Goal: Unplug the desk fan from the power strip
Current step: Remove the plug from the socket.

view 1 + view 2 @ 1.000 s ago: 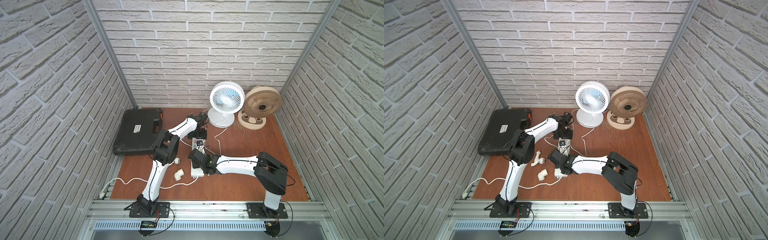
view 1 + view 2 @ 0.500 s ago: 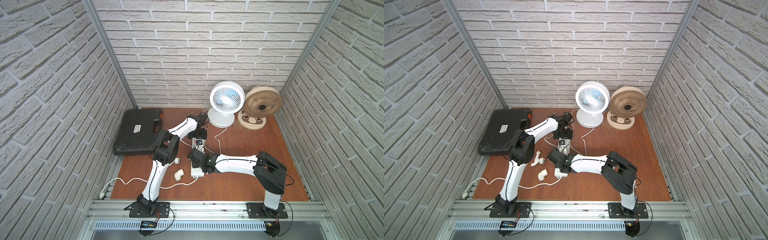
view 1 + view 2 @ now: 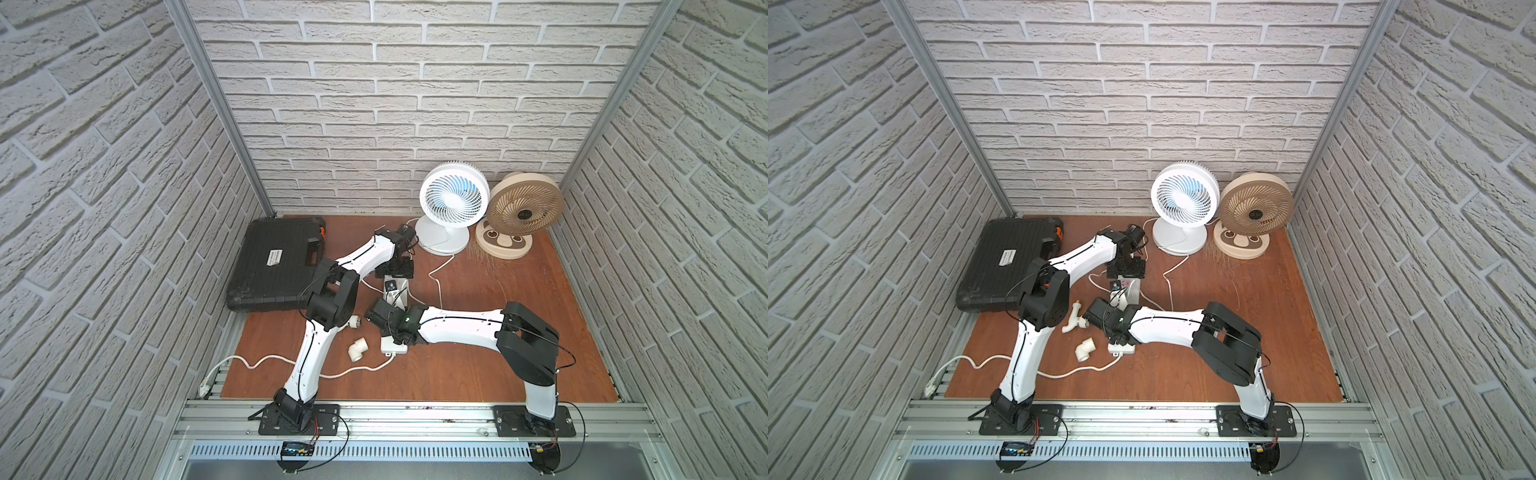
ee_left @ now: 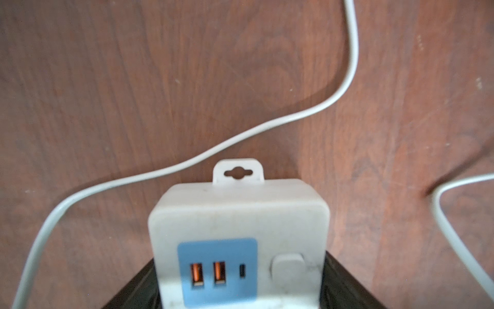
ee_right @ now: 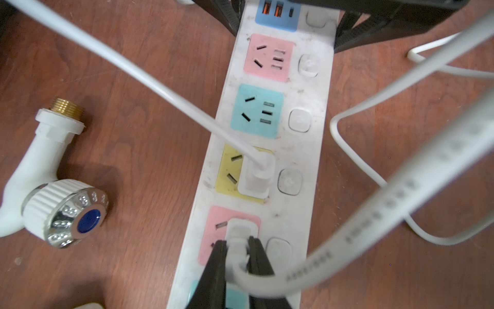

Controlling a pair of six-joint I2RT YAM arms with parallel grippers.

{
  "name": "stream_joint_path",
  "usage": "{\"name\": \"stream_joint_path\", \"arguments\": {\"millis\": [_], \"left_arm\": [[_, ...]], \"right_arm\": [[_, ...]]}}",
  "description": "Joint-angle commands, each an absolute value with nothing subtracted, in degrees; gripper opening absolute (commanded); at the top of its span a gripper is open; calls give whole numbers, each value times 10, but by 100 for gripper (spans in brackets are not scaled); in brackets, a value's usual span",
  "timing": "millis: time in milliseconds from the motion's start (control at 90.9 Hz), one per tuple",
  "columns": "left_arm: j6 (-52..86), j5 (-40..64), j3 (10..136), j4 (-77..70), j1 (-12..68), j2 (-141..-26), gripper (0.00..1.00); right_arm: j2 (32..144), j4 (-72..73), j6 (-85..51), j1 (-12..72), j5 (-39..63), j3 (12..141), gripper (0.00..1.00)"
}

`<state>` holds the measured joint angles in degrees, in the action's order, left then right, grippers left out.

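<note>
Long white rectangular power strip (image 5: 315,88) lies flat near the middle of the brown wooden desk (image 3: 478,374), long axis running front edge to back edge. Scuffed white top, row of pastel sockets (pink, teal, yellow, pink, teal), a white button beside each. At its back end there's a blue panel with two orange USB ports, plus a hang tab. Its round white cord (image 3: 357,372) leaves the front end toward the front-left corner.

Two plugs are in: small white plug (image 5: 258,174) in the yellow socket, second white plug (image 5: 242,227) in the pink socket next toward the front edge. Right tool (image 5: 236,246) is closed tight on that second plug, black fingers pinching its neck, and a flat white printed cord (image 5: 401,192) loops off it. Right arm is low, elbow folded, forearm stretched from the front-right base across to the strip.

Left tool (image 4: 239,260) straddles the USB end, fingers against both long sides, gripping the strip. Left arm rises from the front-left base, elbow bent, wrist pointed down.

White round desk fan (image 3: 453,203) stands at the back edge, well apart from the strip
</note>
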<state>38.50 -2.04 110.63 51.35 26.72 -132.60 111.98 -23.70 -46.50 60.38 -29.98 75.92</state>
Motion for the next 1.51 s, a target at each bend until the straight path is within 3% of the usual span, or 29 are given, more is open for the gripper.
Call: {"name": "stream_joint_path", "arguments": {"millis": [0, 528, 803, 1221, 1496], "left_arm": [[404, -79, 1085, 539, 254, -1383, 0], [401, -73, 1075, 533, 249, -1377, 0], [402, -69, 1074, 531, 248, -1379, 0], [403, -64, 1072, 527, 248, -1381, 0], [402, -64, 1072, 528, 248, -1381, 0]], "right_arm": [[1104, -199, -462, 613, -295, 748, 3], [1030, -95, -516, 570, -221, 625, 3], [1051, -128, -503, 573, -227, 658, 3], [1143, -258, -447, 621, -320, 796, 3], [1137, -240, -450, 624, -322, 782, 3]]}}
